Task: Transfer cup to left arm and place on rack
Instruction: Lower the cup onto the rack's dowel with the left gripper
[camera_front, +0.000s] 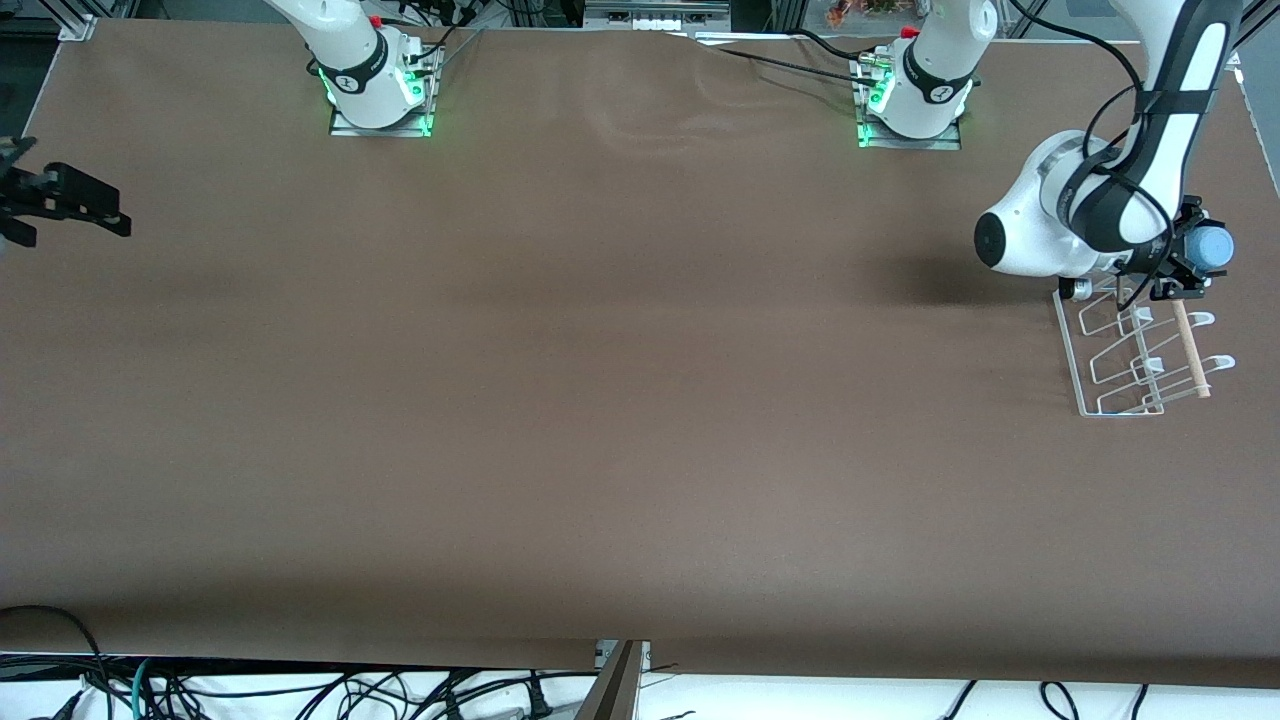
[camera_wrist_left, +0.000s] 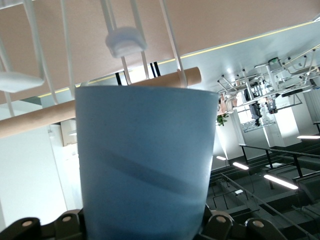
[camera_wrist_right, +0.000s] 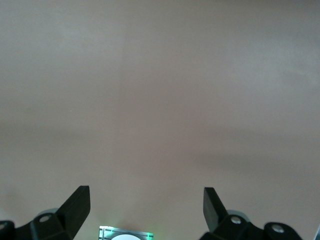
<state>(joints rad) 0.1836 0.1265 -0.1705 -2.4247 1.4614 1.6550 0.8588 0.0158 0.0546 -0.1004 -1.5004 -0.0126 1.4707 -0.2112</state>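
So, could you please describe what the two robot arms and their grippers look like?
Both arms are bulky, rounded and white with black joint bands, on bases lit green with a red button above. The left arm has black cables looped along it and a black left gripper. The right arm has cables by its base. The right gripper is black, with wedge-shaped fingers.

Brown table (camera_front: 600, 400); cables (camera_front: 300, 690) along edge

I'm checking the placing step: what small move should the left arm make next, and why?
Probably ease the cup down onto the rack. The left gripper is shut on it over the rack's end, wooden dowel close by. The right gripper is moving, open.
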